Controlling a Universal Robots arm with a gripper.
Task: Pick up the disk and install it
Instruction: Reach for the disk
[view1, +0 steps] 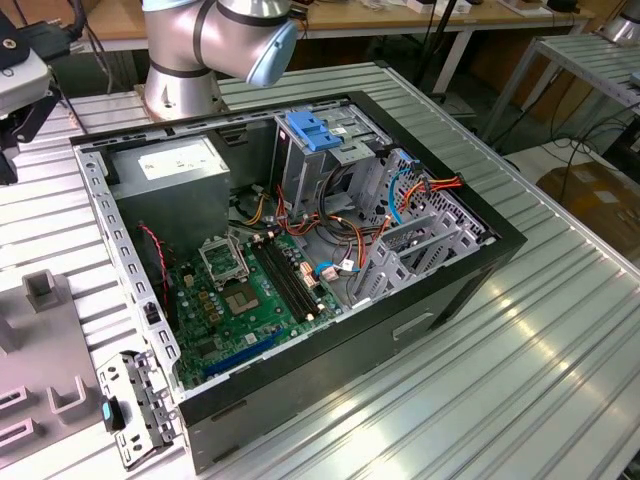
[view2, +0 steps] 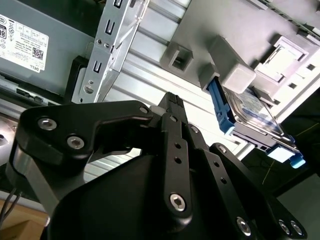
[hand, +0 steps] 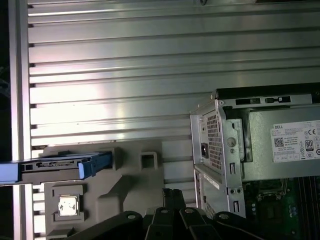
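The disk (view2: 248, 116) is a dark-grey drive with bright blue rails. It stands on edge in a slot of a grey holder block (view2: 200, 30) on the ribbed table. In the first wrist view the disk (hand: 55, 167) juts off the same block (hand: 135, 180), blue end tab toward the computer case. My gripper (view2: 172, 100) hangs above the table between the block and the case, apart from the disk. Its black fingertips (hand: 172, 196) stand together with nothing between them.
An open computer case (view1: 300, 230) lies on the ribbed aluminium table (view1: 520, 350), showing motherboard, power supply (view1: 175, 170), cables and a drive cage with a light-blue latch plate (view1: 315, 132). The arm's base (view1: 185, 60) stands behind it. The grey fixture (view1: 40, 300) lies at the exterior view's left.
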